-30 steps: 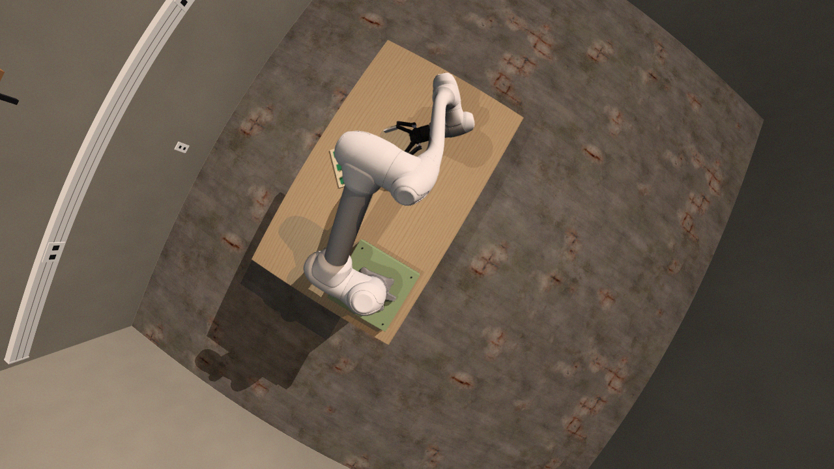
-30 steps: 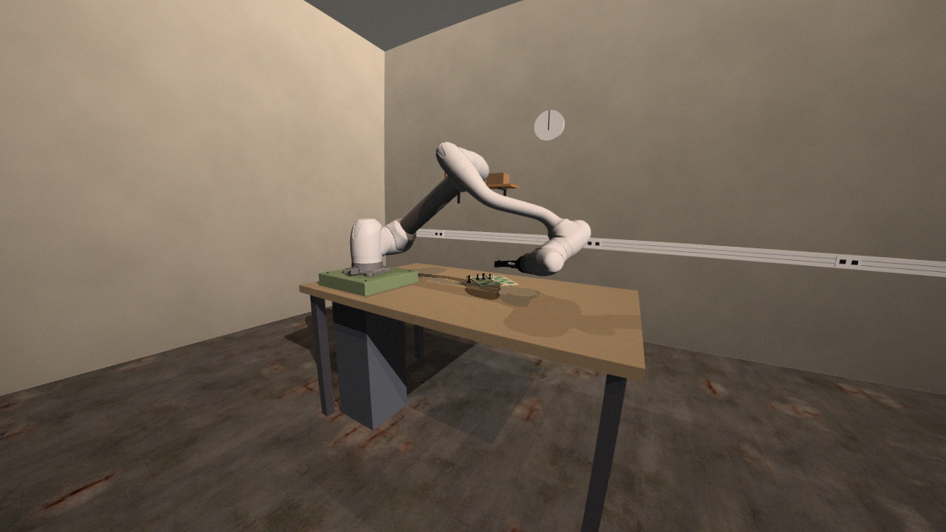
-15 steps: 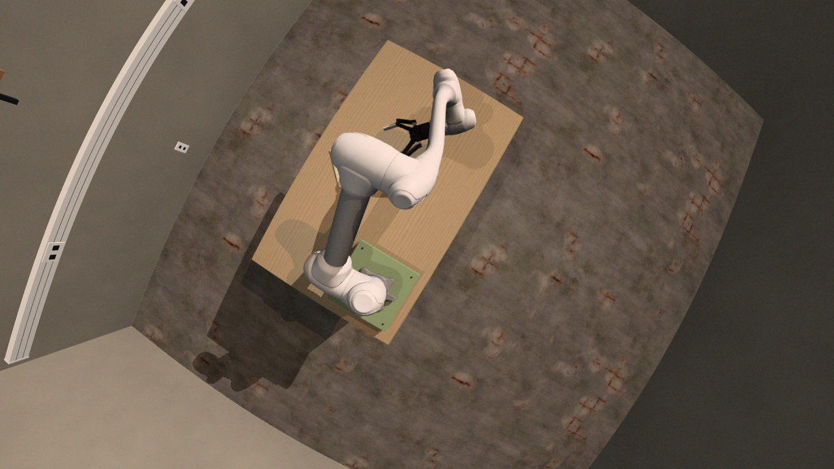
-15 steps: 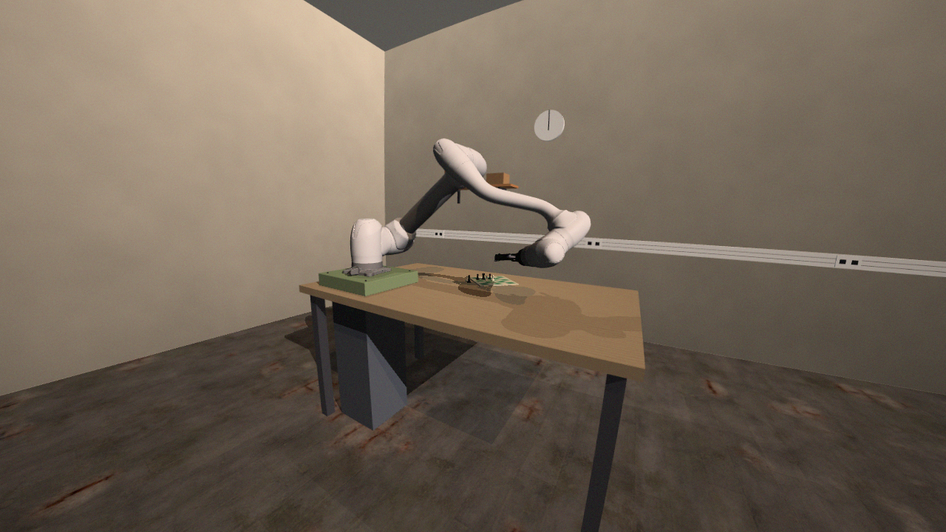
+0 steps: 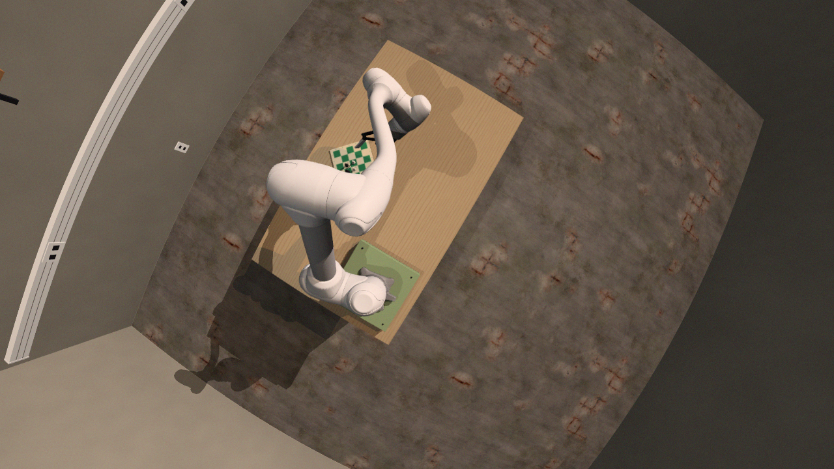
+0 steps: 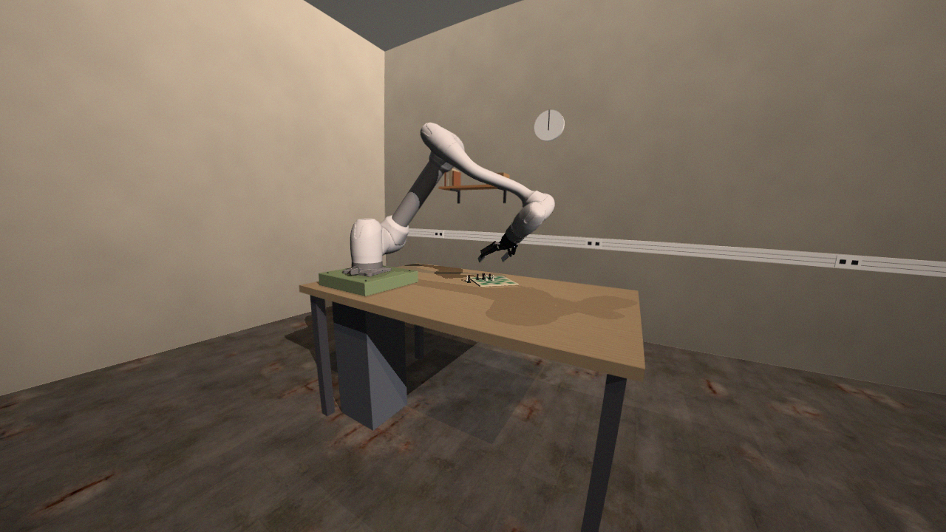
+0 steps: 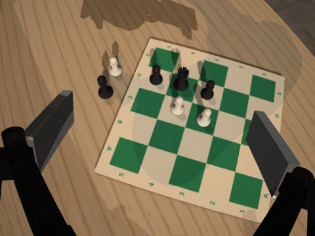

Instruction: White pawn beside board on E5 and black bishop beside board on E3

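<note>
Looking down from the top view, I see the smooth white arm (image 5: 326,192) bent over the rectangular wood-grain table (image 5: 455,174), rising from a flat pale-green base plate (image 5: 408,273). It hides part of the small green-and-cream checkered chessboard (image 5: 350,154); the pieces are mere specks here, and the black gripper (image 5: 367,137) barely peeks out beside the forearm.

From the exterior view I get height, which the top view lacks: the gripper (image 6: 497,250) hangs well above the board (image 6: 499,282), apart from everything, its fingers spread. The table (image 6: 562,330) stands on dark grey legs over a worn, stained floor.

Only the wrist view gives me the pieces. My two flat grey finger pads stand fully apart at either edge, gripping nothing. The small glossy white pawn (image 7: 115,67) with its round head and the dark black bishop (image 7: 104,88) both stand upright on bare wood just beside the board's (image 7: 131,166) row-5 edge, close together but not touching. On the board stand three black pieces (image 7: 181,80) in a row and two white pawns (image 7: 177,106) just before them, all upright.
</note>
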Motion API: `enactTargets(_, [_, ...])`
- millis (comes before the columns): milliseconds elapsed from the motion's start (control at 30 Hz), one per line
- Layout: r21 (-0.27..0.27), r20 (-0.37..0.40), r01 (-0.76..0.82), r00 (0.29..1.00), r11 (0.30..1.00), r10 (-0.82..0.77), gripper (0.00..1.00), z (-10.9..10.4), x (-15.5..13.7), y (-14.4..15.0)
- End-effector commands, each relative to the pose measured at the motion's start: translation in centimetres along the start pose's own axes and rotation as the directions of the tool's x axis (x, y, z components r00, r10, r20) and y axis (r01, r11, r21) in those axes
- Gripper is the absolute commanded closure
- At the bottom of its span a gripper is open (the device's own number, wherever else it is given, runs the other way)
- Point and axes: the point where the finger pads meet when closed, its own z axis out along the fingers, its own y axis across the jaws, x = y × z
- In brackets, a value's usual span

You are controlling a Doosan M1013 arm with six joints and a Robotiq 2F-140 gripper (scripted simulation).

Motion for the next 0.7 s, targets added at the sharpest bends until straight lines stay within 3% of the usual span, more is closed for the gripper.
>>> enactTargets(0, [0.075, 0.177, 0.081, 0.980, 0.994, -0.094, 0.00, 3.7, 2.4, -1.5])
enactTargets(33, [0.130, 0.268, 0.140, 0.948, 0.982, -0.170, 0.00, 5.2, 3.4, -2.6])
enactTargets(67, [0.131, 0.271, 0.141, 0.947, 0.981, -0.172, 0.00, 5.2, 3.4, -2.6])
enactTargets(100, [0.186, 0.344, 0.195, 0.905, 0.963, -0.250, 0.00, 6.3, 4.3, -3.7])
enactTargets(200, [0.192, 0.353, 0.200, 0.899, 0.961, -0.258, 0.00, 6.3, 4.3, -3.7])
enactTargets(267, [0.302, 0.464, 0.300, 0.782, 0.905, -0.415, 0.00, 7.9, 5.9, -5.5])
enactTargets(333, [0.367, 0.510, 0.350, 0.699, 0.862, -0.501, 0.00, 8.3, 6.6, -6.1])
enactTargets(500, [0.521, 0.561, 0.449, 0.461, 0.726, -0.687, 0.00, 9.2, 8.9, -7.4])
enactTargets(567, [0.546, 0.562, 0.462, 0.416, 0.699, -0.715, 0.00, 9.3, 9.3, -7.5])
enactTargets(667, [0.550, 0.562, 0.464, 0.408, 0.694, -0.719, 0.00, 9.3, 9.4, -7.5])
